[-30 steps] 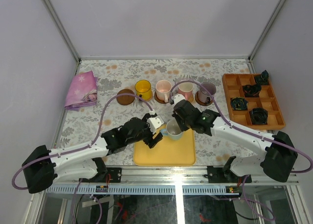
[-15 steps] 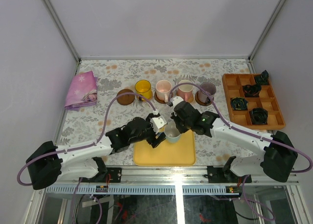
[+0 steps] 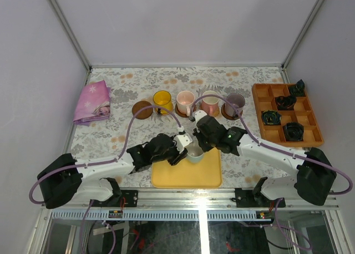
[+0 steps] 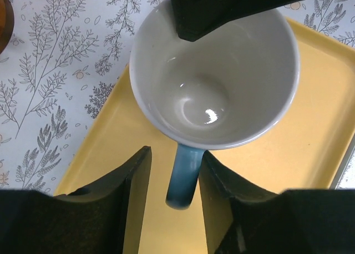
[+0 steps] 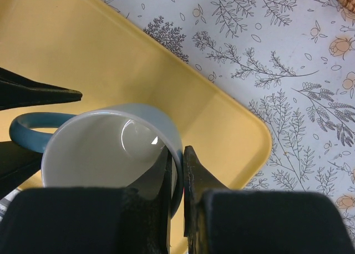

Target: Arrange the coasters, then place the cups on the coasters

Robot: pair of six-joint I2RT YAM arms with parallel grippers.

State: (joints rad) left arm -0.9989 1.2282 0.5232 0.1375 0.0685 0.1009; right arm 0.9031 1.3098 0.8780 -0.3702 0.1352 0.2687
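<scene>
Blue-sided cup [image 3: 194, 152] hangs between two arms at the far edge of the yellow tray [image 3: 188, 179]. We judge this a handover: it is the last cup, bound for the one bare coaster [image 3: 142, 110] at the left end of the back row, where four other cups [image 3: 185, 100] stand in line. The right pincer [image 5: 178, 154] is clamped on the cup's wall at the rim, one finger inside. The left pincer [image 4: 175, 154] straddles the handle [image 4: 184, 179] with its jaws apart. A sliver of tray shows beside the handle, so it has no grip yet. Next, we reckon, the left must close on the handle before the right lets go, then carry the cup level to the coaster. The left arm lies low, stretched across the counter [image 3: 111, 137]. The right arm reaches in opposite, wrist bent down.
</scene>
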